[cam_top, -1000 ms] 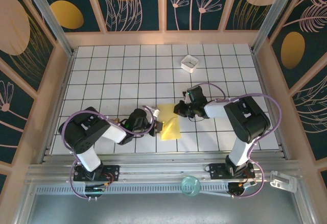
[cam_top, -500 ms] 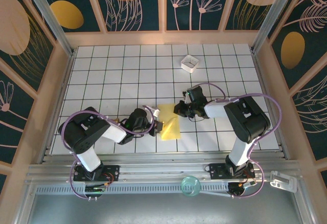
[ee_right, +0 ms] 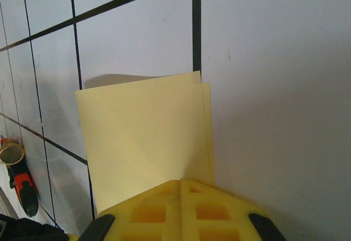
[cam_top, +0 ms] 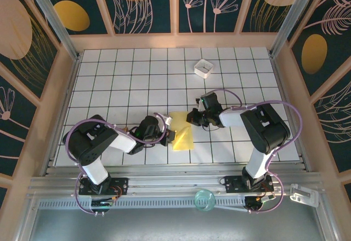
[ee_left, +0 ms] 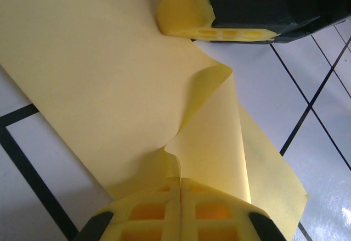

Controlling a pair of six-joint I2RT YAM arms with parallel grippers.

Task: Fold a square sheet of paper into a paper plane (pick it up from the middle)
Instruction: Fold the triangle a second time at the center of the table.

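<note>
**Left gripper** (cam_top: 172, 136): the jaws are fully closed and pinch a raised fold at the left edge of the sheet of paper (cam_top: 184, 139). In the left wrist view the closed fingers (ee_left: 148, 213) meet on a flap that curls up off the flat part of the sheet.

**Right gripper** (cam_top: 190, 118): the jaws are likewise closed, and they grip the sheet at its far right corner. In the right wrist view the paper runs in under the closed fingers (ee_right: 214, 213). Two slightly offset layers show there, with a faint diagonal crease across the upper one.

**Sheet:** yellow and partly folded, it lies on the white tiled table (cam_top: 120, 82). It sits in the near half, about the middle, between the two grippers.

**Small white box** (cam_top: 204, 68): it stands well apart from the sheet, on the far side of the table and right of centre.
</note>
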